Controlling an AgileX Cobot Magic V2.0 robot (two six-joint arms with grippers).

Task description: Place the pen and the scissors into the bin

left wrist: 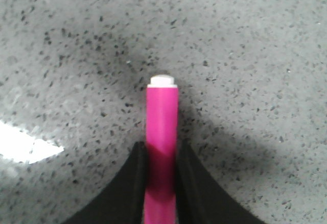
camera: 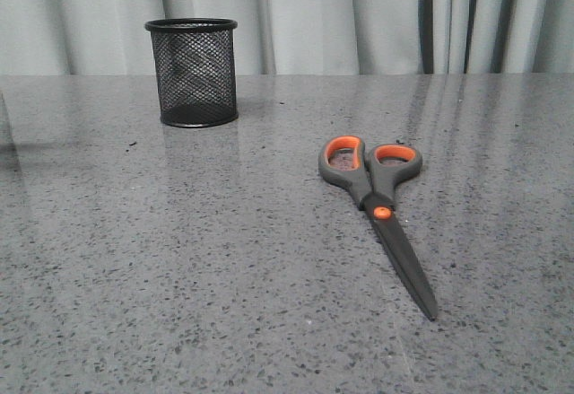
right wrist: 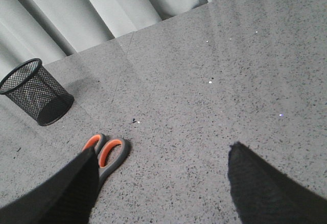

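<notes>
A: We start with the slim magenta-pink pen with a small white end (left wrist: pixel 162 132). In the left wrist view it sits pinched between the two black fingers of the left gripper (left wrist: pixel 162 183), white end pointing away from the wrist, long axis in line with the fingers, above the speckled grey stone counter (left wrist: pixel 245 55). We cannot tell whether it is lifted or just touching. The front view shows neither pen nor left arm.

B: Noted. Next, the large scissors with dark grey handles lined in orange (camera: pixel 375 207)?

A: They lie flat right of the counter's centre, blades shut, orange loops toward the far edge, tip toward the near edge and slightly right. The right gripper (right wrist: pixel 163 183) hangs off to the side of them with its fingers spread wide and nothing between them; one finger overlaps a handle loop in its own view (right wrist: pixel 104 155).

B: And the small black wire-mesh cylindrical cup (camera: pixel 193 73)?

A: Upright near the far-left part of the counter, well apart from the scissors.

B: Our judgement: the pen goes first, and the left arm must carry it toward the far edge, then turn its long axis vertical over the rim.
</notes>
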